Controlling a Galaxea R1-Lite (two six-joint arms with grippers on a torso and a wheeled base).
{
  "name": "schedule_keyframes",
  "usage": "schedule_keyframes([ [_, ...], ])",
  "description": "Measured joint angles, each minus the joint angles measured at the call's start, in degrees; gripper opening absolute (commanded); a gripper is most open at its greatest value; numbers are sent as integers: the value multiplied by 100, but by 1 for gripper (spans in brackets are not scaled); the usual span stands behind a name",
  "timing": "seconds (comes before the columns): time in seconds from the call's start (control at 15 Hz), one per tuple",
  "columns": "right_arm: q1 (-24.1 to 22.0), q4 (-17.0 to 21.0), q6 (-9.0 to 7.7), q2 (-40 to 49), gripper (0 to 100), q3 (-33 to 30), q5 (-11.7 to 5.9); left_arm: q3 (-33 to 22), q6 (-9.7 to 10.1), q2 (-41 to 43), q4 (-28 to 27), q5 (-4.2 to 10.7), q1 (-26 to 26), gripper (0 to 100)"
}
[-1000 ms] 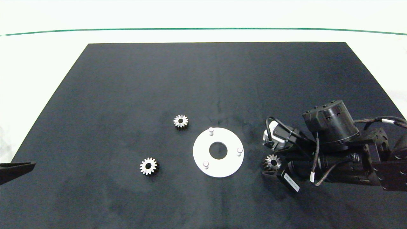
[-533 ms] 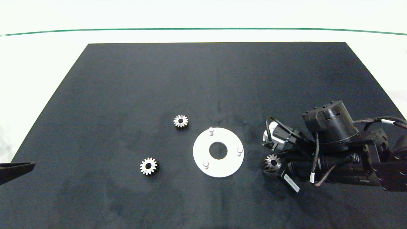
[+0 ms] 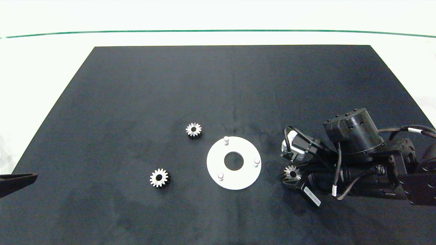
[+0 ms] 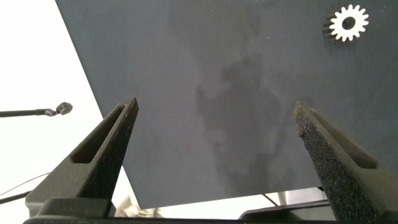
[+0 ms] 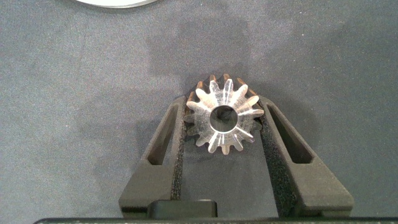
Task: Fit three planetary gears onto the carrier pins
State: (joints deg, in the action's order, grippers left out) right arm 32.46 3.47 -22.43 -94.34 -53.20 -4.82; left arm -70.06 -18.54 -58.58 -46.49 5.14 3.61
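Note:
The white carrier disc (image 3: 238, 180) lies flat on the black mat, its three carrier pins (image 3: 226, 140) (image 3: 257, 161) (image 3: 220, 176) all bare. Two silvery planetary gears lie loose to its left, one near the far pin (image 3: 193, 129) and one nearer the front (image 3: 159, 177). A third gear (image 3: 292, 173) (image 5: 222, 118) rests on the mat just right of the disc, with my right gripper (image 3: 289, 174) (image 5: 224, 111) shut on it, one finger against each side of its teeth. My left gripper (image 4: 214, 112) stays open at the mat's left edge (image 3: 20, 179).
The black mat (image 3: 218, 85) covers most of the white table, with bare mat behind and in front of the disc. The right arm's wrist and cables (image 3: 354, 149) fill the right front corner. The disc's edge (image 5: 115, 2) shows just beyond the held gear.
The right wrist has not moved, but its fingers have drawn in against the gear. The other gears, the disc and the left arm have not moved.

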Motion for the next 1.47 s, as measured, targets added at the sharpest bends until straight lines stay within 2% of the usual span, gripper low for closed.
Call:
schedule_keyframes([
  [0.2, 15, -9, -5, 22, 25, -11, 2, 0, 0, 0, 0, 0, 0, 100],
  [0.53, 74, 71, -11, 258, 25, -274, 2, 5, 0, 0, 0, 0, 22, 100],
  [0.93, 395, 580, 24, 262, 25, -1061, -4, 20, 0, 0, 0, -2, 77, 100],
  [1.47, 758, 580, 66, -150, 25, -1452, -144, 20, 0, 0, 0, 0, 79, 100],
])
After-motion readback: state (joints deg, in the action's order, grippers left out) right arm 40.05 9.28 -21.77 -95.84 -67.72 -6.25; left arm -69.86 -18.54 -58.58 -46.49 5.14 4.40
